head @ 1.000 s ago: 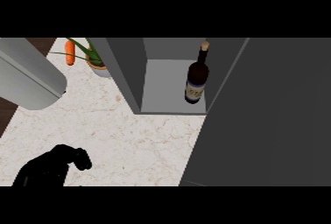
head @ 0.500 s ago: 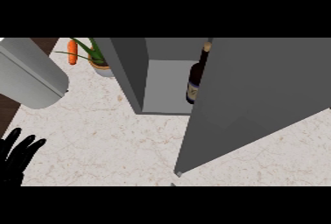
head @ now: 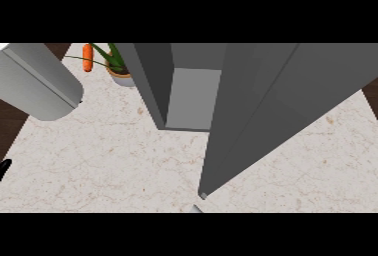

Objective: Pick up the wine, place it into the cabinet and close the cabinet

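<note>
Wine hidden behind cabinet door; left hand far left.

marble counter; cabinet, potted plant

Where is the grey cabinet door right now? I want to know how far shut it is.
In the head view, the grey cabinet door runs from upper right down to centre bottom, swung partly across the grey cabinet's opening, leaving a gap at its left.
</note>
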